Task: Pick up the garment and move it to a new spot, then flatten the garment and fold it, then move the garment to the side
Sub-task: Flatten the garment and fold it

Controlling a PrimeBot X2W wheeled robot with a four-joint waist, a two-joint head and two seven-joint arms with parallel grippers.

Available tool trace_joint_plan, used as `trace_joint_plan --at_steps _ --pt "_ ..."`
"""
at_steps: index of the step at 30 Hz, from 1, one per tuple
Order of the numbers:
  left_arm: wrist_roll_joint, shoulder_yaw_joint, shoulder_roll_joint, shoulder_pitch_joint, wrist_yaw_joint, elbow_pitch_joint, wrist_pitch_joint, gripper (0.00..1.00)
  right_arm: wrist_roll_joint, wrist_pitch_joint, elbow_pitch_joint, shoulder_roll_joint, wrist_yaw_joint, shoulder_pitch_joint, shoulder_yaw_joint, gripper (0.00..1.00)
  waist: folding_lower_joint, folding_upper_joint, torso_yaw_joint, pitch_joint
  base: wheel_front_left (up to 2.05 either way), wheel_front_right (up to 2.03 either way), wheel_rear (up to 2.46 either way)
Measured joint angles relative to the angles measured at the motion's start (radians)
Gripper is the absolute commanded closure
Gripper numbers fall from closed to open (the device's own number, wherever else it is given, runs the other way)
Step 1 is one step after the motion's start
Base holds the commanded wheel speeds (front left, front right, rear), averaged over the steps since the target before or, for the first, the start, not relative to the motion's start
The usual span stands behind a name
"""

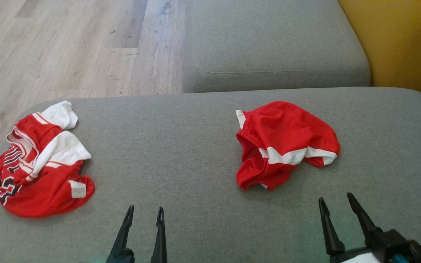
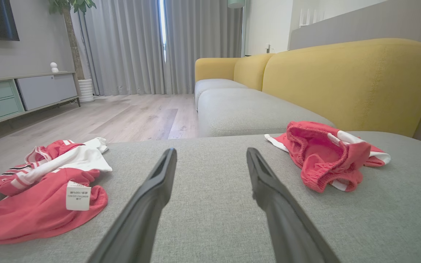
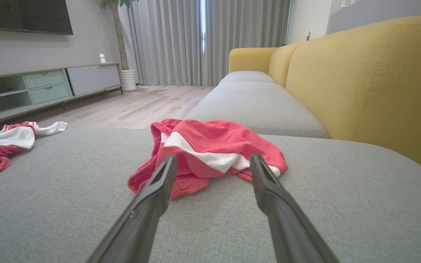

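Two crumpled garments lie on the grey sofa cushion (image 1: 181,146). Red shorts with a white stripe (image 1: 283,144) (image 2: 327,155) (image 3: 210,151) are bunched up on the right half. A red and white jersey with dark lettering (image 1: 42,164) (image 2: 38,197) (image 3: 2,144) lies in a heap near the left edge. My left gripper (image 1: 145,210) (image 2: 210,151) hangs open over bare cushion between the two, holding nothing. My right gripper (image 1: 335,199) (image 3: 213,157) is open too, just short of the near edge of the shorts and apart from them.
A second grey seat cushion (image 1: 269,44) lies beyond, with a yellow backrest (image 1: 400,40) along the right. Wooden floor (image 1: 68,47) drops off past the cushion's left and far edges. A TV cabinet (image 3: 49,86), curtains and a potted plant stand further off.
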Motion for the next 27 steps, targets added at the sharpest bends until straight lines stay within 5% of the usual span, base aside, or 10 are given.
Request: trace_joint_plan --at_steps 14,19,27 --pt "-0.127 -0.102 -0.001 -0.128 -0.036 0.081 0.000 0.00 -0.018 0.000 -0.011 0.000 0.000 -0.011 0.035 0.00 0.0000 0.0000 -0.046 0.053 0.00 0.00 0.00" --pt "-0.399 -0.197 -0.005 -0.256 -0.062 0.155 0.012 0.00 -0.017 0.000 -0.013 -0.005 0.000 -0.047 0.072 0.00 0.0001 0.0000 -0.086 0.084 0.00 0.00 0.00" --pt "-0.806 -0.393 -0.008 -0.503 -0.079 0.236 0.176 0.00 0.000 0.000 -0.020 -0.021 0.000 -0.074 0.108 0.00 0.0001 0.0000 -0.137 0.148 0.00 0.00 0.00"
